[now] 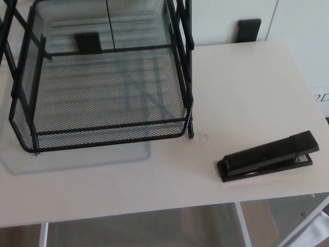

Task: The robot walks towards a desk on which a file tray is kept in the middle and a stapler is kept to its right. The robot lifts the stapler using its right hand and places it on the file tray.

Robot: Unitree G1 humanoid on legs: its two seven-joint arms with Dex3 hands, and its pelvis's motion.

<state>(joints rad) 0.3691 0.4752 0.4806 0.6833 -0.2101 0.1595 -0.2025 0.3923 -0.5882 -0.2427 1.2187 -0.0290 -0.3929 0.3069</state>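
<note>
The stapler lies flat on the white desk, on the right side and well apart from the file tray. Its long axis runs mostly left to right, slightly slanted. The low, flatter end points left and a little nearer, and the taller, blocky end points right and a little farther. A glint of metal shows under the right end, which is the mouth. The stapler sits near the desk's near edge, and its right end comes close to the right border of the view. The black mesh tray stands at the left and far part of the desk, with its open mesh floor bare and its right front foot on the desktop. Bare desk lies between that foot and the stapler's left end, and a wide bare stretch reaches from the stapler to the far edge. Neither robot hand shows in the head view, so whether their fingers are apart or closed cannot be told.
</note>
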